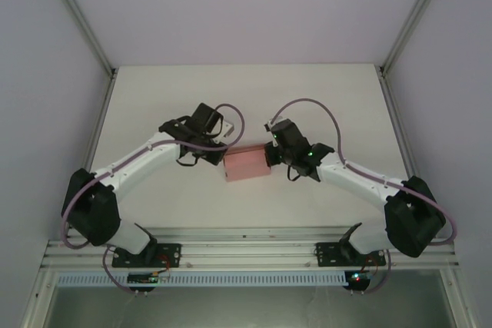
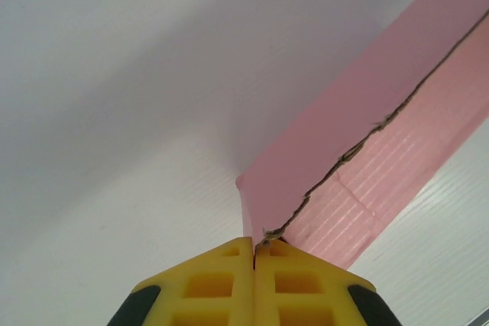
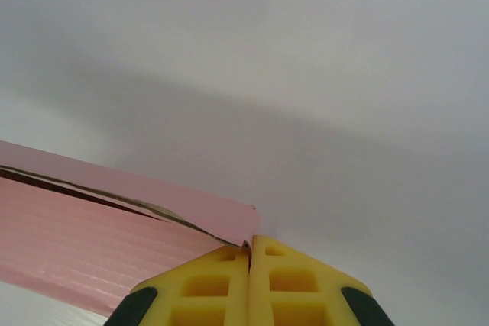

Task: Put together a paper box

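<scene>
Folding looks partly done: the paper box (image 1: 246, 165) has an open seam, and the left tool (image 2: 254, 251) and right tool (image 3: 250, 248) each pinch one end.

You see a white table (image 1: 246, 90) closed in by pale walls (image 1: 46, 74), with metal posts (image 1: 77, 13) at the back corners.

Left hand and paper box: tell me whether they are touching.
Touching. The left wrist view shows the left hand pinched shut on a corner of the paper box.
</scene>
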You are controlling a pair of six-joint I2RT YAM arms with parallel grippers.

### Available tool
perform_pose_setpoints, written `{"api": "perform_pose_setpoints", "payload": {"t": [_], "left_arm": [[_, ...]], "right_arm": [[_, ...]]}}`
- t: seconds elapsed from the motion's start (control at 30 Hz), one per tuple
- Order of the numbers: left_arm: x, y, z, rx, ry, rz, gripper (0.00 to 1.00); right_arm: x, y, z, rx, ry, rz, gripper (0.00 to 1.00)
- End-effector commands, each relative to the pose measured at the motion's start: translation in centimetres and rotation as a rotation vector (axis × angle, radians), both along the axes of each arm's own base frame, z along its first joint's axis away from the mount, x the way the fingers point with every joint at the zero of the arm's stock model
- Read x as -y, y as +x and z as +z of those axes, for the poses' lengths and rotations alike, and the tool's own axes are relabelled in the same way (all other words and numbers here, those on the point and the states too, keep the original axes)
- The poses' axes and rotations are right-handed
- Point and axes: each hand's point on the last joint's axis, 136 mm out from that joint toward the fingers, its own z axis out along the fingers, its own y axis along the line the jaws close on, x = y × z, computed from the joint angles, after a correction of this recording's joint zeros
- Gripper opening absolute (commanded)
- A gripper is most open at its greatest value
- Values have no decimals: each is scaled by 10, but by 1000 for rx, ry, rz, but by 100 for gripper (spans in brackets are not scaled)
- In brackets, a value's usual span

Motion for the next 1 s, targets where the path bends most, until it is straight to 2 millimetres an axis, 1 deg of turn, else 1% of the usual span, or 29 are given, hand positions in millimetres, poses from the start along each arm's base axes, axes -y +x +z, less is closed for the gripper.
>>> {"api": "perform_pose_setpoints", "payload": {"t": [0.0, 0.1, 0.17, 0.2, 0.3, 0.47, 0.57, 0.63, 0.7, 0.8, 0.87, 0.97], "left_arm": [[21, 11, 10, -69, -137, 139, 0], [30, 7, 5, -206, -198, 185, 0], [30, 4, 4, -260, -193, 202, 0], [33, 2, 7, -276, -205, 193, 0], [32, 2, 13, -332, -231, 228, 0], [25, 3, 23, -398, -265, 279, 0], [29, 3, 34, -441, -336, 278, 0], [22, 5, 33, -419, -290, 303, 0], [17, 5, 26, -402, -249, 310, 0], [21, -2, 11, -374, -209, 258, 0], [17, -3, -3, -323, -144, 278, 0], [14, -7, -17, -285, -96, 296, 0]], "right_arm": [[8, -5, 0, 20, -49, -78, 0], [8, -11, 0, 43, -67, -109, 0], [10, -13, 0, 56, -83, -119, 0], [11, -15, -1, 58, -89, -128, 0], [14, -18, -1, 75, -108, -138, 0], [15, -24, 1, 153, -166, -147, 0], [18, -23, 3, 170, -178, -162, 0], [18, -24, 3, 173, -174, -163, 0], [17, -24, 3, 174, -161, -162, 0], [16, -25, -1, 172, -143, -163, 0], [15, -27, -3, 165, -126, -161, 0], [17, -25, -4, 181, -126, -173, 0]]}}
